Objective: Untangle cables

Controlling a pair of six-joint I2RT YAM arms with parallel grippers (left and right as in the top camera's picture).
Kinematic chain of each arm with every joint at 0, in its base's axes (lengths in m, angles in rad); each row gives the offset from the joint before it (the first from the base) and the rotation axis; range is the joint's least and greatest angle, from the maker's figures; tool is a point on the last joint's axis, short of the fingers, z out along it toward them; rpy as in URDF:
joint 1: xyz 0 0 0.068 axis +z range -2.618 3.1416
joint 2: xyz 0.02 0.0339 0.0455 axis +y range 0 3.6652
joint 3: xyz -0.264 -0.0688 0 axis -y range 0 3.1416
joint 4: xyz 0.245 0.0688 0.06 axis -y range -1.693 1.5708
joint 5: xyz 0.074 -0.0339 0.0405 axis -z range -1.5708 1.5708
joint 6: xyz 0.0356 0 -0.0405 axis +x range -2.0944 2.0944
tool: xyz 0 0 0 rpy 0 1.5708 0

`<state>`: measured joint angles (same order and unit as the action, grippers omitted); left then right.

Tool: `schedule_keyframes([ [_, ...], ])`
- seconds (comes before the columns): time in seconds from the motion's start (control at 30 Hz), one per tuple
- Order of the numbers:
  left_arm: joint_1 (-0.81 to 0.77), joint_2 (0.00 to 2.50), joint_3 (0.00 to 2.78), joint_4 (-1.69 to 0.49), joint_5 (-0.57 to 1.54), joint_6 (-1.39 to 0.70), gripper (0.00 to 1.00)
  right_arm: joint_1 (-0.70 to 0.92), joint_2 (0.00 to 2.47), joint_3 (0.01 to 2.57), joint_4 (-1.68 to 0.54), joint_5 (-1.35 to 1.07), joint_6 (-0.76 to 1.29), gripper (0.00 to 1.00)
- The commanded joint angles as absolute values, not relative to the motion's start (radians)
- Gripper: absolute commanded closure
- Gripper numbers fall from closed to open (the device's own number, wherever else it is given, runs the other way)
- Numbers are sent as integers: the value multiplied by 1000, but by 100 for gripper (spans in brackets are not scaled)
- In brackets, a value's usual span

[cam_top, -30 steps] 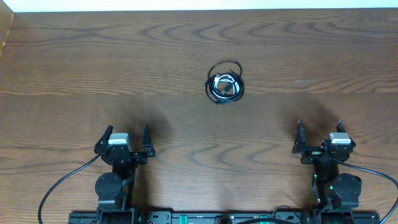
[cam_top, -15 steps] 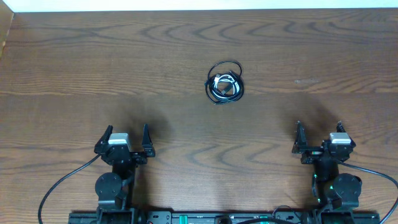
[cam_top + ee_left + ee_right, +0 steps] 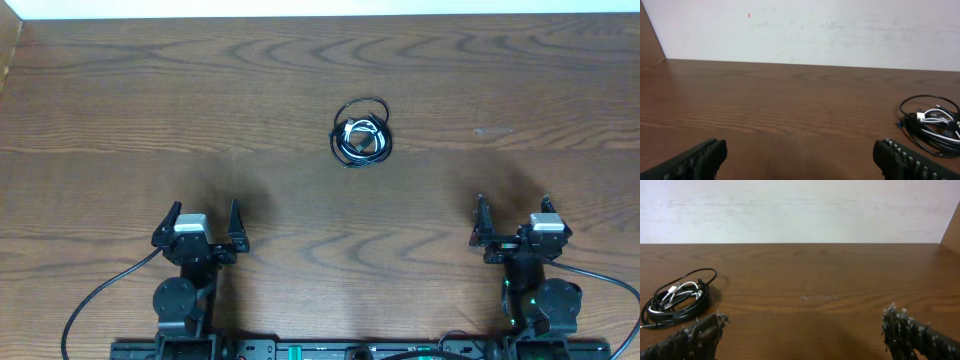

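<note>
The cables (image 3: 362, 133) lie as one tight coil, with black loops wound around a white cord, on the wooden surface (image 3: 150, 100). Nothing is pulled free yet. The left hand (image 3: 203, 212) and right hand (image 3: 513, 208) are both spread wide and empty near the front edge. The coil lies ahead of them, well apart and roughly midway between. A sound start, I judge, is for one hand to pin an outer black loop while the other draws the white cord out — slowly, so no knot tightens.
</note>
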<state>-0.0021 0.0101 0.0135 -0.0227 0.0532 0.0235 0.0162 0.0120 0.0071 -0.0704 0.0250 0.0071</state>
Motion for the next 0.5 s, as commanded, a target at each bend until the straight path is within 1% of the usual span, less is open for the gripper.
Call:
schedule_keyframes([
  [0.0, -8, 5, 4, -70, 40, 30, 1, 23, 6, 6, -75, 24, 2, 1],
  [0.17, -8, 5, 4, -70, 40, 30, 1, 23, 6, 6, -58, 49, -15, 1],
  [0.27, -8, 5, 4, -70, 40, 30, 1, 23, 6, 6, -35, -69, -5, 1],
  [0.33, -8, 5, 4, -70, 40, 30, 1, 23, 7, 6, -65, -137, 12, 1],
  [0.4, -8, 5, 4, -70, 40, 30, 1, 26, 11, 6, -52, -263, 207, 1],
  [0.47, -8, 5, 4, -70, 40, 30, 1, 26, 11, 6, -30, -292, 302, 1],
])
